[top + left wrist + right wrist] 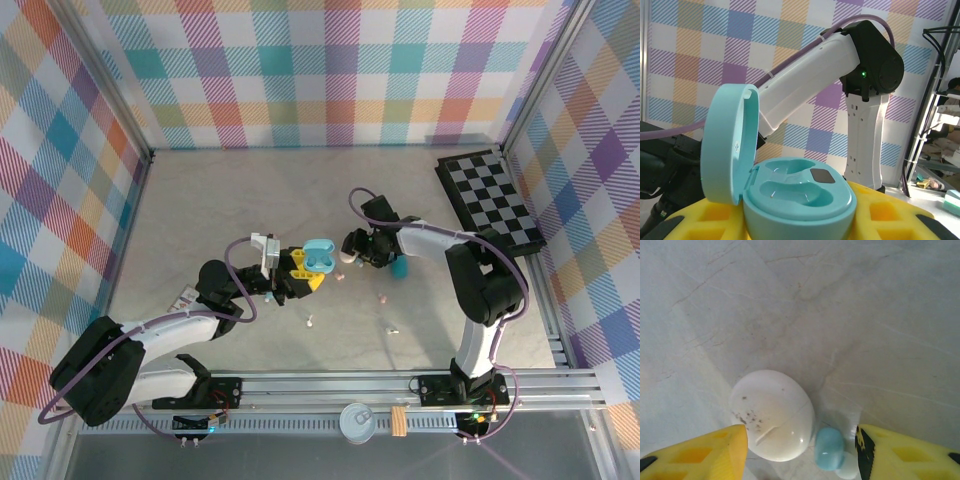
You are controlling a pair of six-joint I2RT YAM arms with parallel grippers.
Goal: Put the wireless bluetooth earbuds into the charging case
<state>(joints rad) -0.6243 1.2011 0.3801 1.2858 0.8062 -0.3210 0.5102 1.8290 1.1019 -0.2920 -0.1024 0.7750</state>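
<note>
Pale surface (850, 315) below: a light blue earbud (829, 447) is bracketed by the spread right gripper (801, 440), just beside a white case (772, 412).

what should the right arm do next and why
Probably shift the right end effector sideways to centre on the blue earbud before closing. The white case also lies between its fingers, right beside the earbud, so closing here would likely pinch the case instead. The left end effector holds the teal case open, wells empty.
</note>
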